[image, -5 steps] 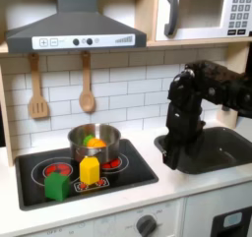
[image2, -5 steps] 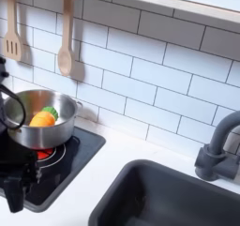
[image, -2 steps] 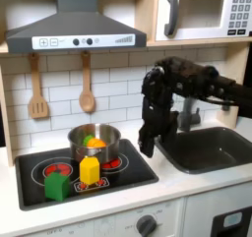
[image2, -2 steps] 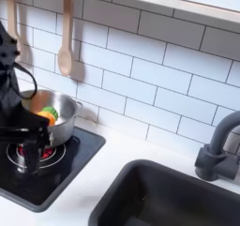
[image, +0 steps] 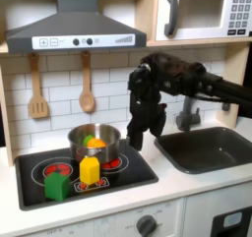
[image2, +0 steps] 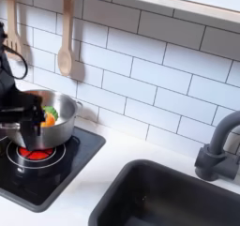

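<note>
I am hanging my gripper (image: 136,141) just right of the steel pot (image: 94,142) in the first exterior view, not touching it; I cannot tell whether my fingers are spread or closed. The pot is sitting at the far side of the stove (image: 128,170), holding orange and green pieces, with a yellow block (image: 90,170) and a green block (image: 57,186) near it in front.

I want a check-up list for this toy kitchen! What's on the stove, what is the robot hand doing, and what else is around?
Surface: black stovetop with red burner rings, set in a white counter.
Job's things: metal pot on the back burner, holding orange and green toy food.
Clutter: yellow block and green block on the stovetop in front of the pot.
Grippers: gripper hangs just right of the pot in the first exterior view; whether the jaws are open is unclear.
Cables: black cable looping at the left edge of the second exterior view.
Surroundings: sink with faucet, two wooden utensils on the tiled wall, range hood, microwave.
</note>
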